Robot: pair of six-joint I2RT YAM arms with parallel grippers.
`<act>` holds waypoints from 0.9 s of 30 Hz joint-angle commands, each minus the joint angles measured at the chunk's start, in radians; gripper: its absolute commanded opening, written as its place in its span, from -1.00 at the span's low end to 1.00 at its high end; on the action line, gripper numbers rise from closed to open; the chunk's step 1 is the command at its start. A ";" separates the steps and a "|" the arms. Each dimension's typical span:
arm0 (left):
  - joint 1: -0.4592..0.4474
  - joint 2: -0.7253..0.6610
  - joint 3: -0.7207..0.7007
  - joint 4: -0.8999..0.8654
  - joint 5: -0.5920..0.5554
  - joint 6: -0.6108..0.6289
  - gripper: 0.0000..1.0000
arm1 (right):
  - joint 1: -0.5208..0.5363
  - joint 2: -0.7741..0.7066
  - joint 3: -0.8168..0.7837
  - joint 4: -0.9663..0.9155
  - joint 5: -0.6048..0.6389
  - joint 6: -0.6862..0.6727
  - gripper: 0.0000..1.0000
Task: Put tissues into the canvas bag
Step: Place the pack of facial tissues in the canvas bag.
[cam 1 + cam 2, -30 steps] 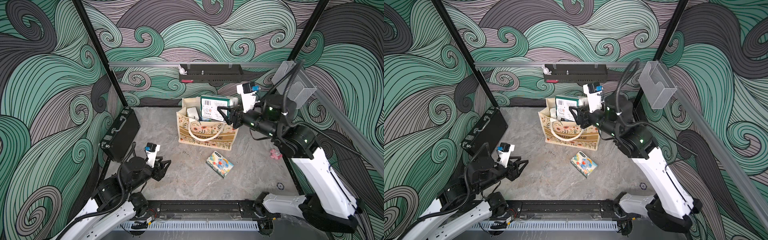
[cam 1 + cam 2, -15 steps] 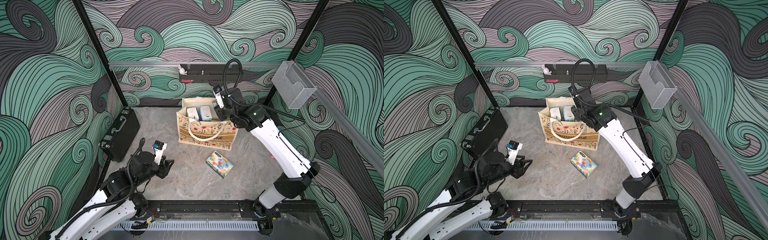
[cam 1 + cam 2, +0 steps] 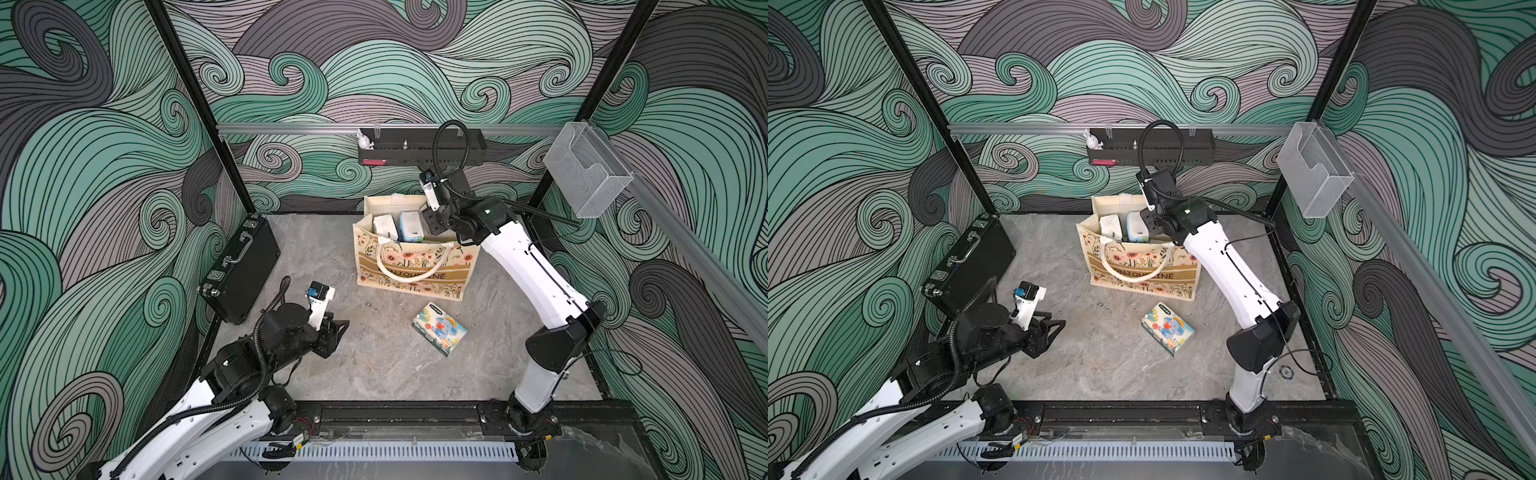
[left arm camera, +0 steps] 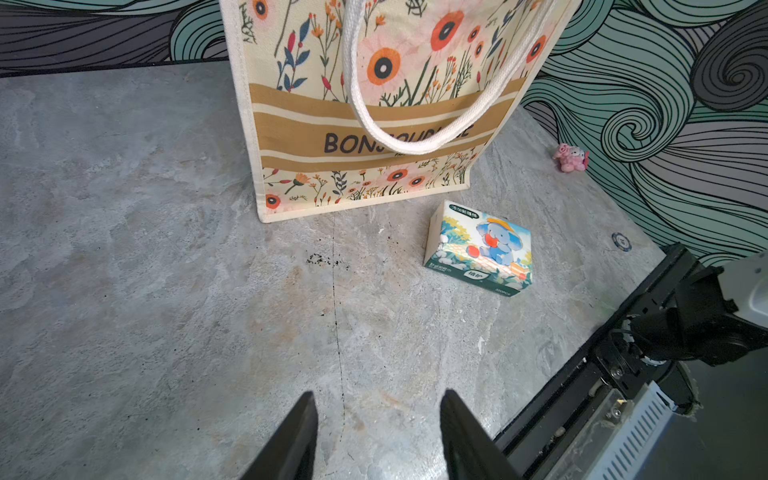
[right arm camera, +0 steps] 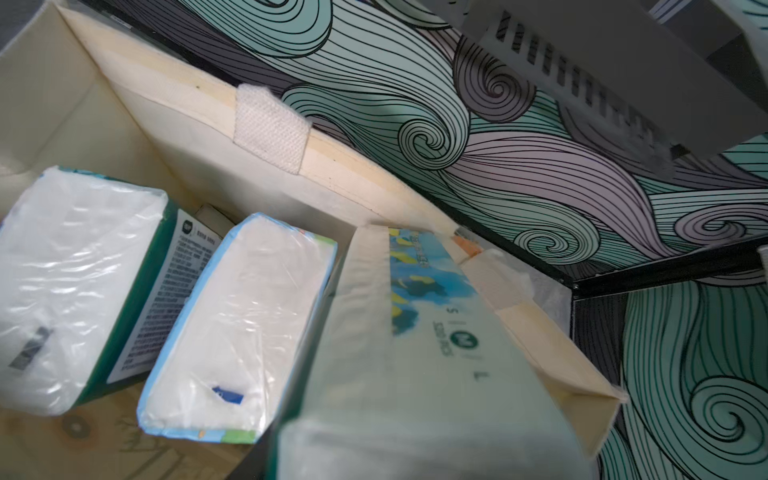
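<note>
Left gripper (image 4: 378, 395): black fingers spread, nothing between them, held well above the bare grey stone-patterned tabletop (image 4: 166, 291). Open surface runs from the fingertips to the lower front edge of the cream canvas bag with orange flower print, tan band and white rope handles (image 4: 374, 116). Near the bag's corner but apart from it lies a white soft tissue pack printed with a blue cartoon elephant (image 4: 482, 249). Beyond it, by the wall, is a small pink toy figure (image 4: 570, 158).

Right gripper (image 3: 428, 222): at the bag's open mouth. Its fingers are hidden, but it holds a blurred pale green tissue pack (image 5: 415, 374) directly before its wrist camera, marked S, M and L. Beside it in the bag stand a light-blue-edged tissue pack (image 5: 237, 332) and a white tissue pack with dark green sides (image 5: 79, 286) with fine print too small to read.

The tan band reads "BONJOU", the rest covered by the handle. A black hard briefcase with metal latches (image 3: 243, 266) leans at the table's left edge
</note>
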 commanded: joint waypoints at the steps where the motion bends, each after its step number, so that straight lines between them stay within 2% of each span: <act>1: 0.009 -0.006 0.012 0.004 0.003 0.010 0.01 | -0.023 0.032 0.067 -0.035 -0.139 0.080 0.18; 8: 0.008 -0.016 0.012 0.002 -0.003 0.011 0.01 | -0.036 0.126 0.156 -0.082 -0.188 0.123 0.37; 12: 0.008 -0.019 0.011 0.003 -0.006 0.010 0.01 | -0.060 0.146 0.175 -0.085 -0.265 0.168 0.51; 19: 0.008 -0.021 0.012 0.003 -0.007 0.012 0.01 | -0.079 0.140 0.175 -0.087 -0.316 0.189 0.53; 27: 0.008 -0.012 0.011 0.002 -0.006 0.015 0.01 | -0.079 0.062 0.172 -0.090 -0.325 0.188 0.56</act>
